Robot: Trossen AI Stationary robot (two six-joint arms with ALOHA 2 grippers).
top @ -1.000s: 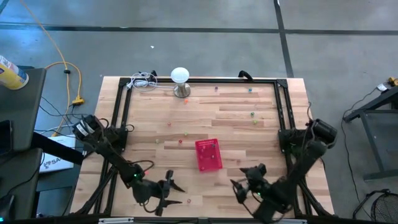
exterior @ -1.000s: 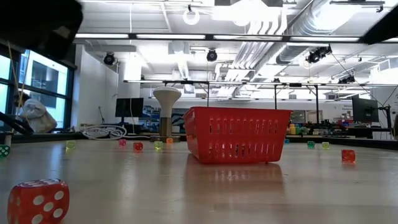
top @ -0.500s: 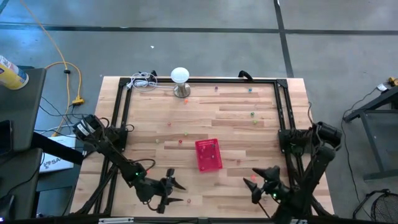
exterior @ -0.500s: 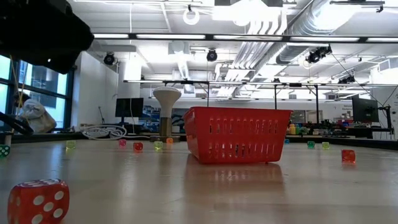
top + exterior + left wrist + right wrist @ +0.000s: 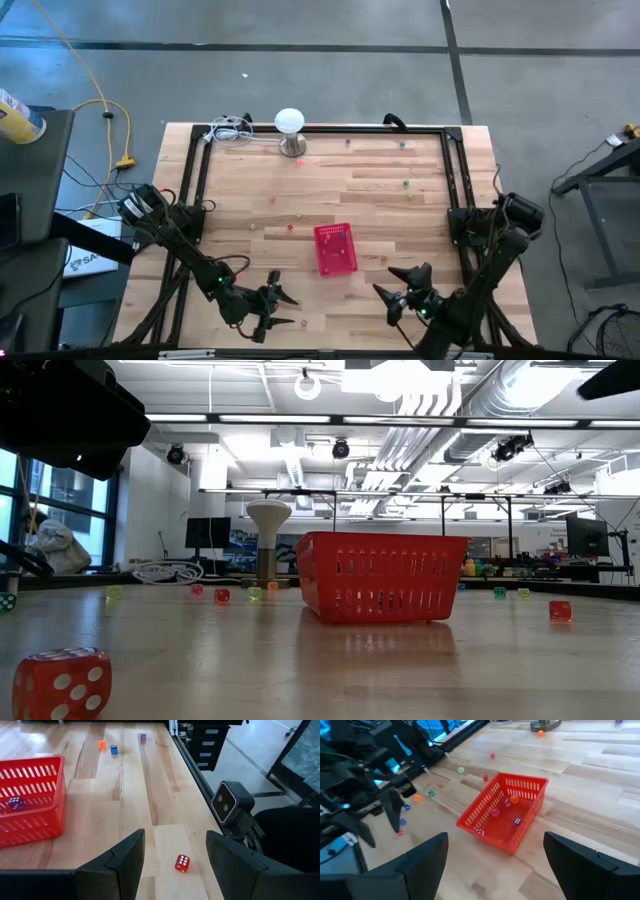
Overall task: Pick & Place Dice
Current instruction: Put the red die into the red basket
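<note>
**Two open robot hands near a red basket, dice scattered on a wooden tabletop**

Seen from above, a red basket [image 5: 335, 248] sits just below the centre of the tabletop [image 5: 380, 190]. Several dice [image 5: 505, 807] lie inside it; more are strewn around it and toward the upper right of the frame. One red die [image 5: 182, 863] rests just ahead of the left hand [image 5: 281, 305] at lower left, fingers spread, empty. The right hand [image 5: 402, 283] hovers at lower right, fingers apart, holding nothing. A white lamp [image 5: 290, 130] stands at the top edge.
</note>
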